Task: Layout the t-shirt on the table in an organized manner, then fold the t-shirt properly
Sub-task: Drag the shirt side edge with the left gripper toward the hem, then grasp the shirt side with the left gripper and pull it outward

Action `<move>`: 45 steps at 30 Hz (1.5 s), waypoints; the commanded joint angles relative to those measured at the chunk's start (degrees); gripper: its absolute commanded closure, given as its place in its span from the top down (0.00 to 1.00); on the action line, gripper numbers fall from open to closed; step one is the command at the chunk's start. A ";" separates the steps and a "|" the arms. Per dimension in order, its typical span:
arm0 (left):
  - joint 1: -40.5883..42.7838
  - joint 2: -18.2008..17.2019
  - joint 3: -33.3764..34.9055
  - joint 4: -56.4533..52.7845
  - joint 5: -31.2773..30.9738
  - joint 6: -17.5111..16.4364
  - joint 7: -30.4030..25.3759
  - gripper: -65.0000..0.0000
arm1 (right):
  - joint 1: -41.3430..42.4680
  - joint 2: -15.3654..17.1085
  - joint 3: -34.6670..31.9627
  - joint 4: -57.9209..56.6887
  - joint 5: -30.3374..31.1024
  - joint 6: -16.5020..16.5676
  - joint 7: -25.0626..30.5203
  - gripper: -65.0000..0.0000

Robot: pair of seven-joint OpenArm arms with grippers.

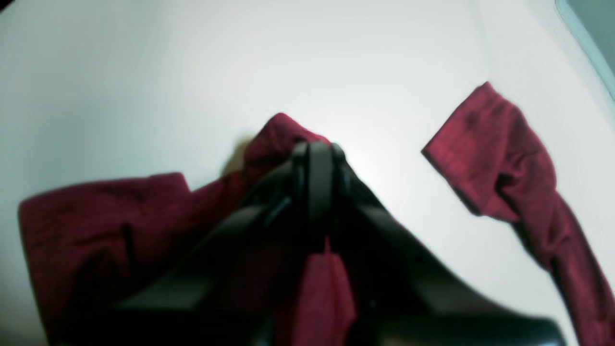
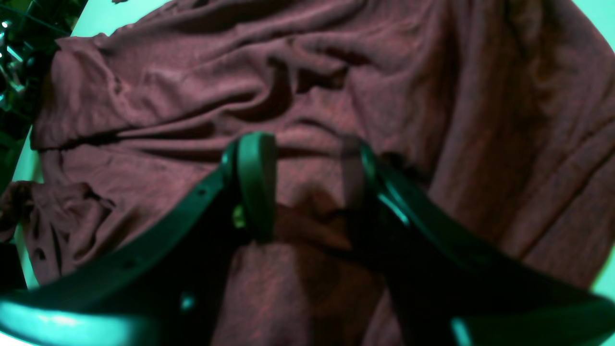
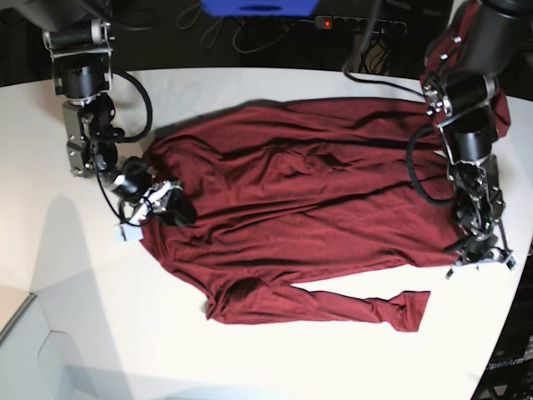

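My left end effector (image 1: 317,154) is down low at the shirt's edge, jaws pressed together with a fold of the t-shirt (image 3: 308,217) pinched between them; maroon cloth shows bunched at the tip and again behind the fingers in the left wrist view. In the base view that arm hangs steeply down on the right, its end effector (image 3: 479,254) at the shirt's right border near the surface rim.

My right end effector (image 2: 307,187) sits at the shirt's left border, jaws parted about halfway, cloth lying under and between the 2 fingers (image 2: 254,182). I cannot tell if it grips anything; the fabric there looks draped, not clamped. In the base view this arm reaches down from the upper left, wrist bent toward the shirt, end effector (image 3: 162,204) touching the cloth edge.

The surface (image 3: 83,317) is plain white with a curved edge, much larger than the shirt. Behind it the room is dark, with cables, a power strip (image 3: 358,23) with a red light and a blue object (image 3: 258,7) at the top.

Count: 1 t-shirt, spread mostly flat and wrinkled across the middle of the surface, 1 long sleeve (image 3: 358,307) lying along its near side with the cuff (image 1: 461,144) flat on the white. 2 arms, 2 end effectors.
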 commanded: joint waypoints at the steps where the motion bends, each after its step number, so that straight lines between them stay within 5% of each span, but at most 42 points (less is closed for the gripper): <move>1: -3.72 -1.17 0.34 2.29 0.09 -0.46 -1.82 0.00 | 0.37 0.64 0.02 0.25 -1.27 -0.65 -1.57 0.34; 14: -17.17 -2.13 0.43 1.85 0.27 -0.46 -1.82 0.00 | -0.60 2.05 0.11 0.69 -1.27 -0.65 -1.65 0.33; 20: -22.97 -2.22 0.43 -6.85 0.27 -0.54 -2.52 0.01 | -2.35 3.19 0.20 3.77 -1.27 -0.65 -1.57 0.33; 24: -24.90 -2.05 2.62 -14.15 0.27 -0.63 -10.61 0.01 | -3.50 3.89 0.28 6.23 -1.27 -0.65 -1.57 0.33; 28: -25.52 -1.96 12.12 -18.72 0.18 -0.46 -18.43 0.01 | -4.55 4.33 0.28 7.20 -1.18 -0.65 -1.65 0.33; 31: -25.52 -1.96 17.66 -19.95 -0.17 -0.46 -20.46 0.10 | -4.73 4.51 0.37 7.20 -1.18 -0.65 -1.65 0.33; 37: -25.08 -2.31 19.85 -20.21 -0.26 -0.46 -20.72 0.48 | -5.43 4.60 0.37 7.20 -1.18 -0.65 -1.65 0.33; 45: -16.73 -4.68 19.77 -14.06 -0.44 -0.46 -20.19 0.51 | -5.08 4.60 0.37 7.20 -1.18 -0.65 -1.48 0.33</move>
